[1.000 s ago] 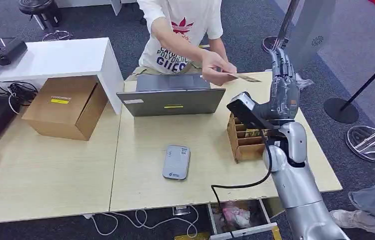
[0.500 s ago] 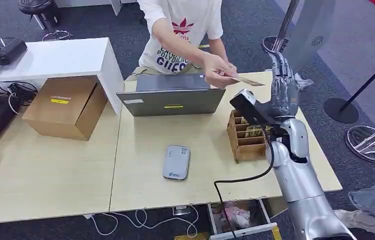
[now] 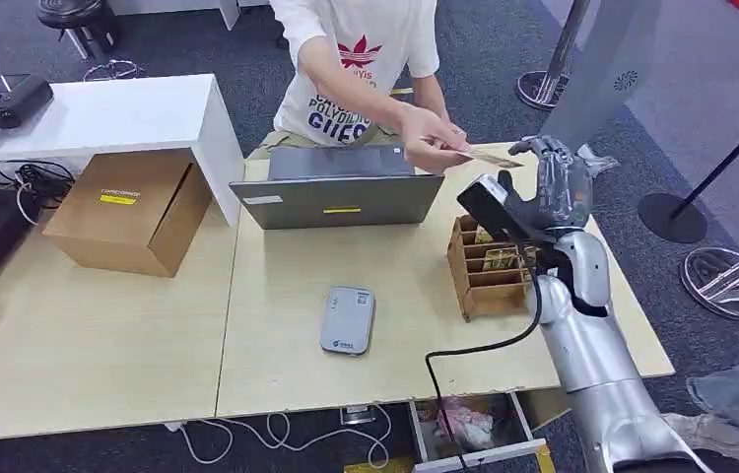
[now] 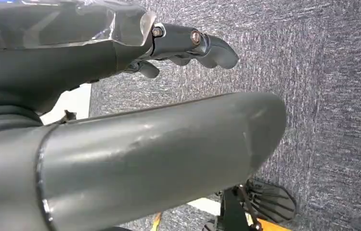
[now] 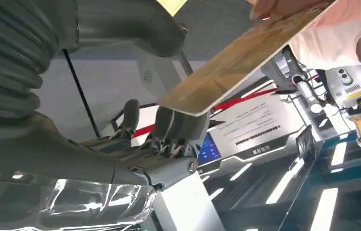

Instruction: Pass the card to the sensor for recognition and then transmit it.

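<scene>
Card (image 3: 489,156) sits pinched in the person's hand (image 3: 432,138), held out flat above the far right of the table (image 3: 100,345), beyond the wooden card rack (image 3: 487,268); its free end reaches the right hand (image 3: 551,182), whose fingers (image 5: 178,126) lie just under the card's edge with the thumb apart, so whether they grip it I cannot tell; the reader (image 3: 348,320) lies on the table, left of the rack and nearer the robot; the laptop (image 3: 338,192) stands left of the rack; the left hand (image 4: 188,45) hangs over carpet, fingers stretched out, holding nothing.
</scene>
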